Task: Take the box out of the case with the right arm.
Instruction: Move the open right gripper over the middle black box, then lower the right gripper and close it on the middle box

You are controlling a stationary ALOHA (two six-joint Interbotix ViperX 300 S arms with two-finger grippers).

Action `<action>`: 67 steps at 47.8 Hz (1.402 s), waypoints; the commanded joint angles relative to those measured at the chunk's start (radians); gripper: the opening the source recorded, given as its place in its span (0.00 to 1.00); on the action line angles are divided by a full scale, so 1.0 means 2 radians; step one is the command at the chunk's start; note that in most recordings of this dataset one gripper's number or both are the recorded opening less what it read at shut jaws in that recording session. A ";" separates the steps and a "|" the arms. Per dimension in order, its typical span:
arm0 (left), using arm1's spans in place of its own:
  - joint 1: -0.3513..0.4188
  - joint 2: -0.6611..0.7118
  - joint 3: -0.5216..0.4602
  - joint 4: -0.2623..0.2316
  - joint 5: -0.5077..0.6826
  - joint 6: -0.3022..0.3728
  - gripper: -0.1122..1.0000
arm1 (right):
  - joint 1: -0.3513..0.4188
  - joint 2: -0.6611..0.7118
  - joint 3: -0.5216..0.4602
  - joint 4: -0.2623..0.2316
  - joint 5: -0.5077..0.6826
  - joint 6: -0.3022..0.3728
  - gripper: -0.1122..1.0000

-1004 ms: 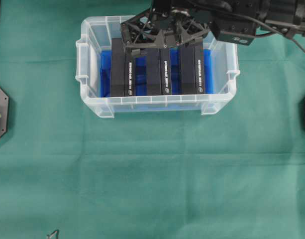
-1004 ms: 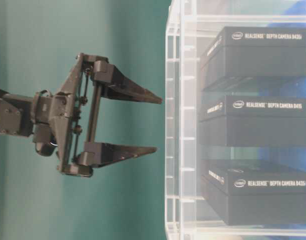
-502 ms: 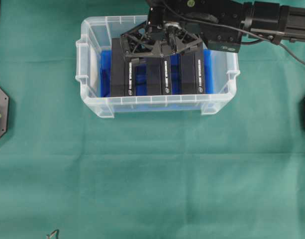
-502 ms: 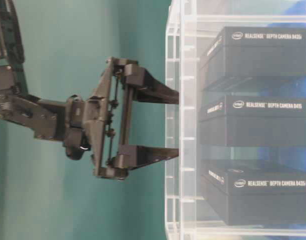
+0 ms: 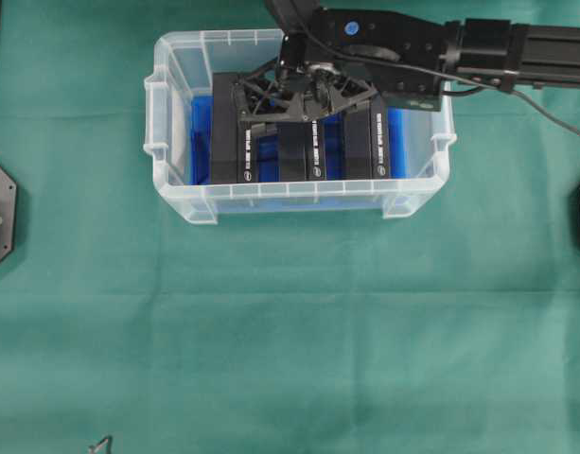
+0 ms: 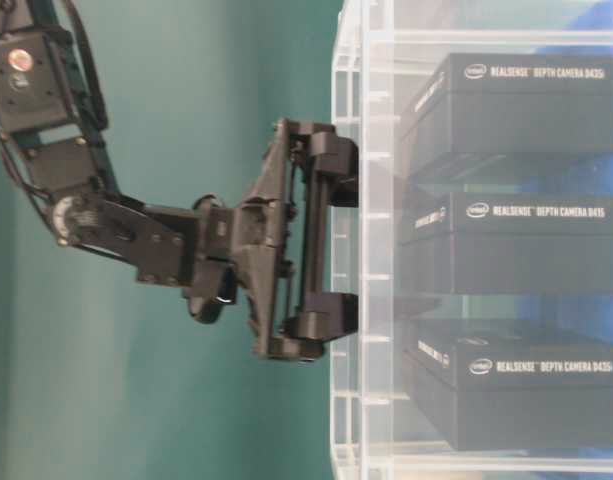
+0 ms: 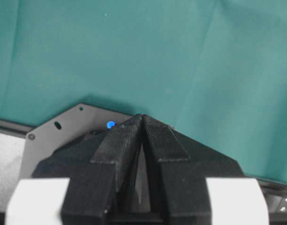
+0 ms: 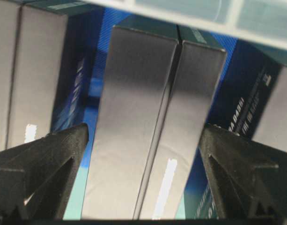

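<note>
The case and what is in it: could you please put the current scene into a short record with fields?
case: clear plastic, blue lining, on green cloth
contents: three black boxes on edge, side by side
middle box: between the open fingers, not gripped
right gripper: open, fingers lowered into the case
left gripper: shut, over the cloth, away from the case

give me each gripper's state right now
Left gripper: jaws shut, holding nothing, over the green cloth.
Right gripper: jaws open, straddling the middle box inside the case, not gripping it yet.
</note>
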 commanded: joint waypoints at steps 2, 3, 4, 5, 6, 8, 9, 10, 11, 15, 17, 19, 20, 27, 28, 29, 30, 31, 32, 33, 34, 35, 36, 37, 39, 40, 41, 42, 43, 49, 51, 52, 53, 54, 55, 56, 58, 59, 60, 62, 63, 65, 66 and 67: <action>0.002 0.003 -0.008 0.002 -0.002 0.001 0.13 | 0.001 -0.003 -0.005 0.002 -0.004 -0.001 0.94; 0.002 0.003 -0.008 0.002 -0.002 0.001 0.13 | 0.001 -0.001 -0.005 0.003 -0.003 0.000 0.94; 0.002 0.003 -0.009 0.002 -0.002 0.001 0.13 | 0.001 0.000 -0.004 0.004 -0.003 0.000 0.94; 0.002 0.003 -0.009 0.002 -0.002 0.001 0.12 | 0.002 0.002 -0.005 0.005 -0.004 0.000 0.94; 0.002 0.003 -0.008 0.002 -0.002 0.000 0.13 | 0.001 0.002 -0.004 0.005 -0.004 0.000 0.94; 0.002 0.003 -0.008 0.002 -0.002 0.000 0.13 | 0.002 0.005 -0.004 0.007 -0.004 0.001 0.94; 0.002 0.003 -0.009 0.002 -0.002 0.000 0.12 | 0.002 0.005 -0.004 0.007 -0.003 0.001 0.94; 0.002 0.003 -0.008 0.002 -0.002 0.000 0.13 | 0.002 0.006 -0.004 0.008 -0.004 0.001 0.94; 0.002 0.003 -0.008 0.002 -0.002 0.000 0.13 | 0.002 0.007 -0.004 0.009 -0.004 0.001 0.94; 0.002 0.003 -0.009 0.002 -0.002 0.000 0.13 | 0.002 0.009 -0.004 0.012 -0.004 0.002 0.94; 0.002 0.003 -0.008 0.002 -0.002 0.000 0.12 | 0.002 0.009 -0.004 0.013 -0.004 0.002 0.94; 0.002 0.003 -0.009 0.002 -0.002 0.000 0.13 | 0.002 0.009 -0.004 0.013 -0.003 0.002 0.94; 0.002 0.003 -0.008 0.002 -0.002 0.000 0.13 | 0.002 0.008 -0.004 0.014 -0.004 0.003 0.94; 0.002 0.003 -0.008 0.002 -0.002 0.000 0.13 | 0.002 0.008 -0.004 0.023 -0.003 0.010 0.94; 0.002 0.003 -0.009 0.002 -0.002 0.000 0.13 | 0.002 0.009 -0.004 0.024 -0.003 0.011 0.94; 0.002 0.003 -0.009 0.002 -0.002 0.000 0.13 | 0.003 0.009 -0.004 0.027 -0.002 0.014 0.94; 0.002 0.003 -0.009 0.002 -0.002 0.000 0.13 | 0.003 0.008 -0.004 0.028 -0.002 0.016 0.94; 0.002 0.003 -0.009 0.002 -0.002 0.000 0.13 | 0.004 0.009 -0.004 0.029 -0.002 0.018 0.94; 0.002 0.003 -0.008 0.002 -0.002 0.000 0.13 | 0.005 0.008 -0.004 0.030 -0.002 0.021 0.94; 0.002 0.003 -0.008 0.002 -0.002 0.000 0.13 | 0.006 0.009 -0.004 0.030 -0.002 0.023 0.94; 0.002 0.003 -0.009 0.002 -0.002 0.000 0.13 | 0.007 0.009 -0.004 0.031 -0.002 0.025 0.93; 0.002 0.003 -0.009 0.002 -0.002 0.000 0.13 | 0.008 0.008 -0.004 0.031 -0.002 0.028 0.93; 0.002 0.003 -0.008 0.002 -0.002 0.000 0.13 | 0.008 0.009 -0.004 0.031 -0.002 0.029 0.93; 0.002 0.003 -0.008 0.002 -0.002 0.000 0.13 | 0.008 0.009 -0.004 0.031 -0.002 0.031 0.92; 0.002 0.003 -0.009 0.002 -0.002 0.000 0.13 | 0.008 0.009 -0.004 0.031 0.000 0.034 0.91; 0.002 0.003 -0.009 0.002 -0.002 0.000 0.13 | 0.008 0.008 -0.004 0.031 0.002 0.035 0.90; 0.002 0.003 -0.009 0.002 -0.002 0.000 0.13 | 0.008 0.008 -0.004 0.031 0.004 0.035 0.88; 0.002 0.003 -0.009 0.002 -0.002 0.000 0.13 | 0.008 0.009 -0.004 0.031 0.006 0.035 0.87; 0.002 0.003 -0.008 0.002 -0.002 0.000 0.13 | 0.008 0.009 -0.004 0.031 0.008 0.035 0.84; 0.002 0.003 -0.008 0.002 -0.002 0.000 0.13 | 0.008 0.009 -0.004 0.031 0.012 0.035 0.70; 0.002 0.003 -0.009 0.002 -0.002 0.000 0.13 | 0.008 0.009 -0.005 0.031 0.014 0.035 0.70; 0.002 0.003 -0.009 0.002 -0.002 0.000 0.12 | 0.008 0.008 -0.005 0.031 0.014 0.035 0.70; 0.002 0.003 -0.009 0.002 -0.002 0.000 0.12 | 0.008 0.009 -0.005 0.031 0.013 0.035 0.70; 0.002 0.003 -0.009 0.002 -0.002 0.000 0.13 | 0.008 0.008 -0.005 0.031 0.013 0.035 0.70; 0.002 0.003 -0.009 0.002 -0.002 0.000 0.13 | 0.008 0.008 -0.005 0.031 0.014 0.035 0.70; 0.002 0.003 -0.009 0.002 -0.002 0.000 0.13 | 0.008 0.008 -0.006 0.031 0.013 0.035 0.70; 0.002 0.003 -0.009 0.002 -0.002 0.000 0.13 | 0.008 0.009 -0.006 0.030 0.012 0.035 0.70; 0.002 0.003 -0.009 0.002 -0.002 0.000 0.13 | 0.008 0.009 -0.006 0.030 0.012 0.035 0.70; 0.002 0.003 -0.009 0.002 -0.002 0.000 0.13 | 0.008 0.009 -0.007 0.030 0.012 0.035 0.70; 0.002 0.003 -0.009 0.002 -0.002 0.000 0.13 | 0.008 0.009 -0.007 0.029 0.012 0.035 0.70; 0.002 0.003 -0.009 0.002 -0.002 0.000 0.13 | 0.008 0.008 -0.007 0.030 0.012 0.035 0.70; 0.002 0.003 -0.009 0.002 -0.002 0.000 0.13 | 0.008 0.009 -0.008 0.030 0.012 0.035 0.70; 0.002 0.003 -0.009 0.002 -0.002 0.000 0.13 | 0.008 0.008 -0.007 0.030 0.012 0.035 0.70; 0.002 0.003 -0.009 0.002 -0.002 0.000 0.13 | 0.008 0.008 -0.008 0.030 0.012 0.036 0.70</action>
